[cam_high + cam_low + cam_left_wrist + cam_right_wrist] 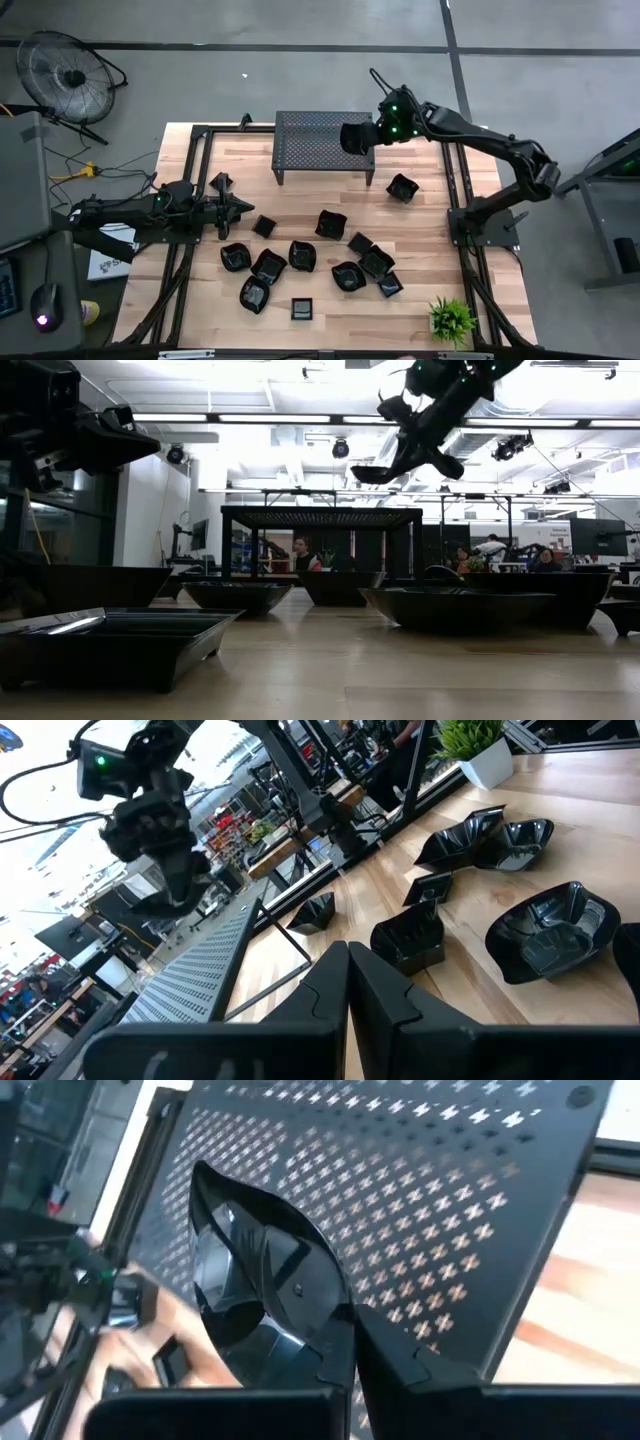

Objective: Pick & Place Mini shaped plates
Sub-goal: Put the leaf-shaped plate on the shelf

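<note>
Right gripper, pinching a mini shaped plate by its rim above the perforated stand, should lower it flat before letting go; left gripper waits closed beside the stand.

plate: lower rim behind jaws | stand: cut by frame | people: indistinct

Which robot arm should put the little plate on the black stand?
The right one, probably. The right gripper is shut on a mini plate held above the perforated stand. The left gripper is shut, empty, out over the table, away from it.
</note>
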